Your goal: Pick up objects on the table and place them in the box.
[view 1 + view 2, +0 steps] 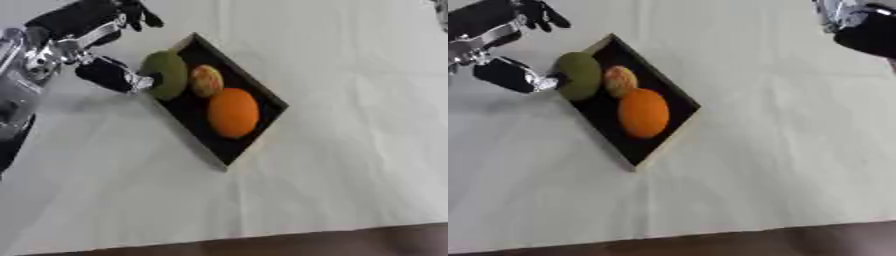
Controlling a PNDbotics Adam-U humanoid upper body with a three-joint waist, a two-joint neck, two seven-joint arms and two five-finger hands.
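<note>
The left hand (114, 75) touches the green fruit (166, 74) at the black box's (229, 150) near rim. Right hand's (868, 30) fingers: cannot tell.

Left hand (114, 75) touches green fruit (166, 74) in box (254, 92) (with two orange fruits (233, 112))

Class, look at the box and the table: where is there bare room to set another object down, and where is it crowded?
Inside the box, the near corner below the orange is bare. The far end is crowded: green fruit, small orange-yellow fruit, left hand. The tablecloth right of the box is open.
</note>
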